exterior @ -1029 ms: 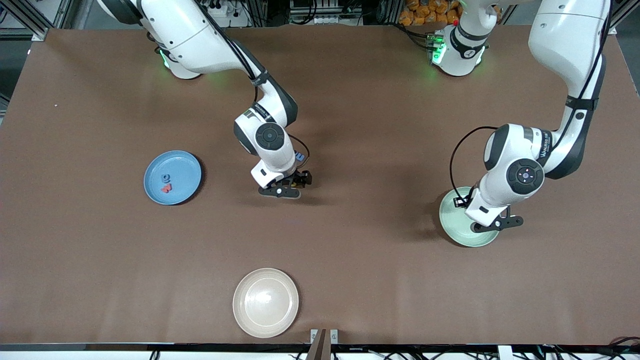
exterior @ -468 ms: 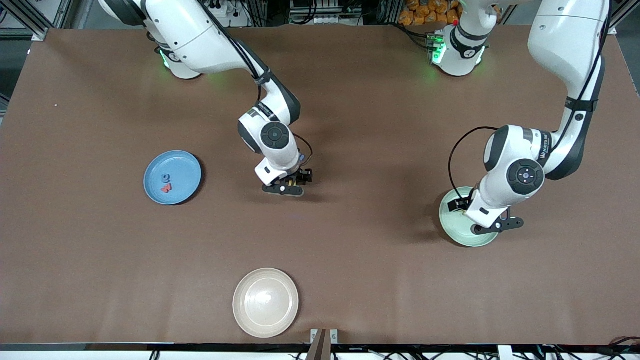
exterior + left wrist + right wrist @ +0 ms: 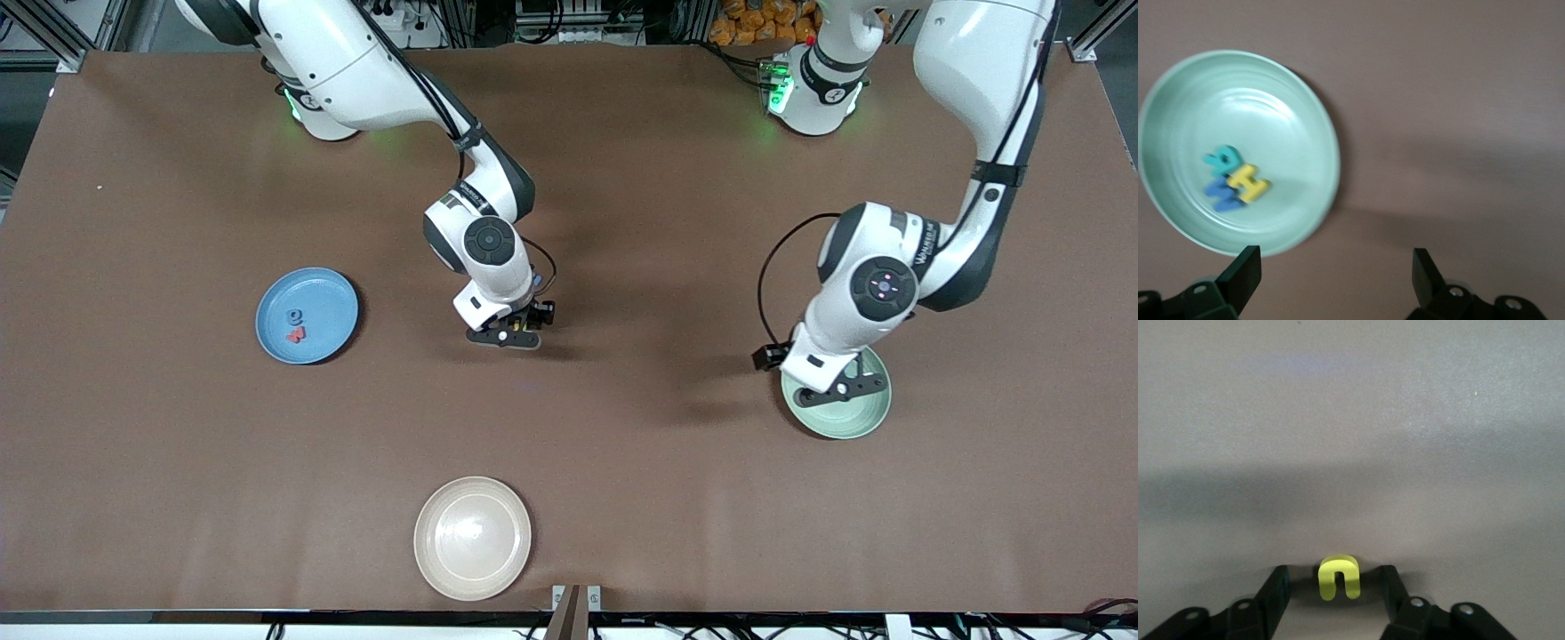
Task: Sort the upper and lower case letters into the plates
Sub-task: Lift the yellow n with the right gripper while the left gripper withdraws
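Front view | cream plate (image 3: 473, 538) unused | left gripper (image 3: 1331, 280) agape | right gripper (image 3: 1338, 587) straddling yellow letter (image 3: 1338, 577)

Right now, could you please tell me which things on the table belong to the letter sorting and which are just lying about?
Part of the job:
- blue plate holding two letters
- mint green plate holding three letters
- yellow letter between the right end effector fingers
- left end effector, open over the table beside the mint green plate

Lying about:
- cream plate, nearest the front camera

White glossy arm shells, dark grey joint bands, round black joint caps; black cables looped along forearms; green lights at bases; black gripper fingers.
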